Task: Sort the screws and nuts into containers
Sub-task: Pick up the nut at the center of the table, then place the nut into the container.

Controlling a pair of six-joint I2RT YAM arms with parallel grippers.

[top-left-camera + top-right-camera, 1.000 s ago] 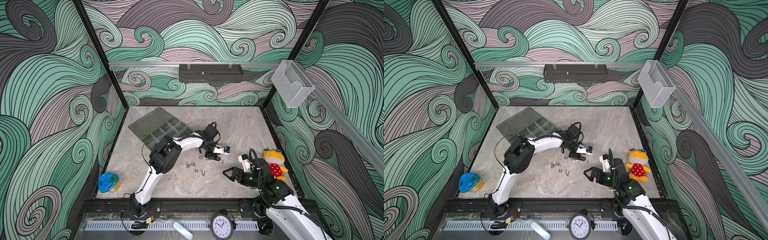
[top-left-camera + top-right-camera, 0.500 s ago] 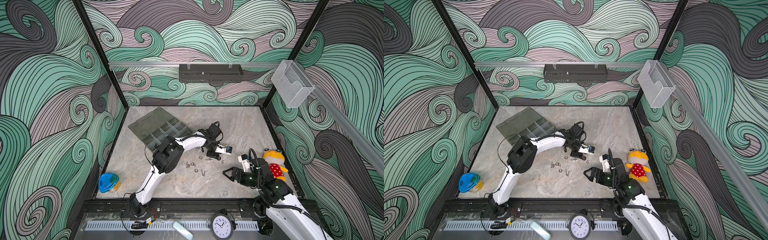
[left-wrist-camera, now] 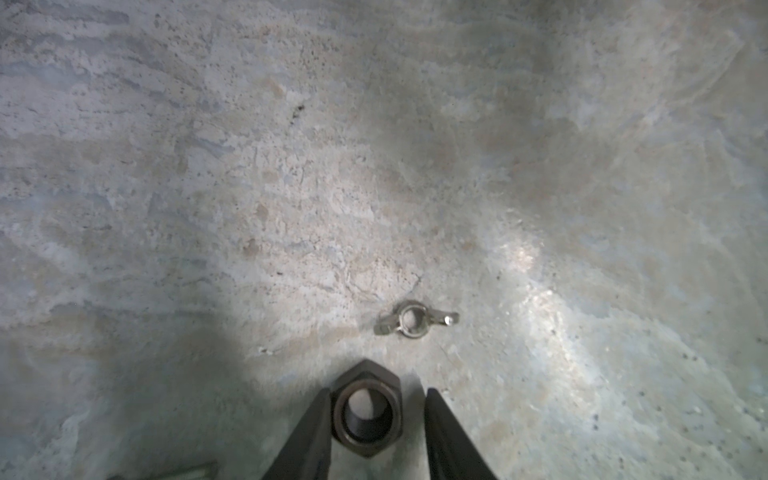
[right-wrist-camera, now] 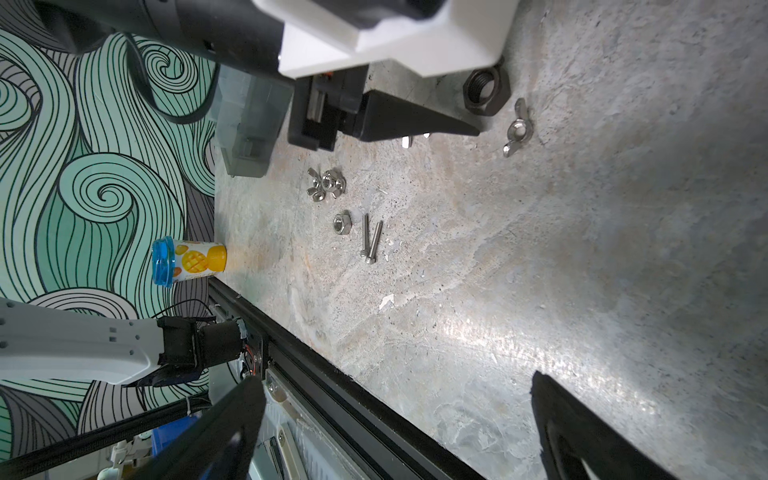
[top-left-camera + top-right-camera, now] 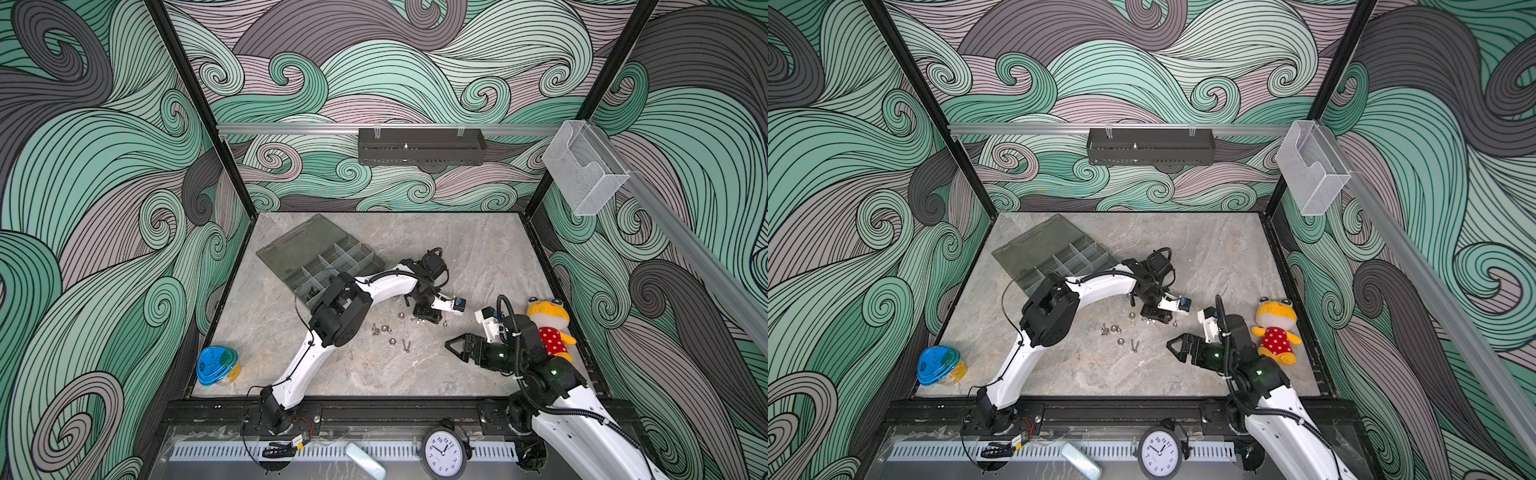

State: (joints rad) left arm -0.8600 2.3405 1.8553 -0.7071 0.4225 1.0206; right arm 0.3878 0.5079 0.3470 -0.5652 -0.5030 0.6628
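Marbled grey stone worktop (image 5: 457, 249) inside swirl-papered walls (image 5: 374, 83): we see our left gripper (image 3: 378, 392) straddling a black hex nut (image 3: 365, 372), unclenched; right gripper (image 5: 452, 351) gapes empty at four o'clock.

The only readable markings are the black hour numerals 1 to 12 on the white face of a round clock (image 5: 444, 454) lying just beyond the surface's front edge, while any print on the blue-lidded tub (image 4: 189, 261) is too small to read.
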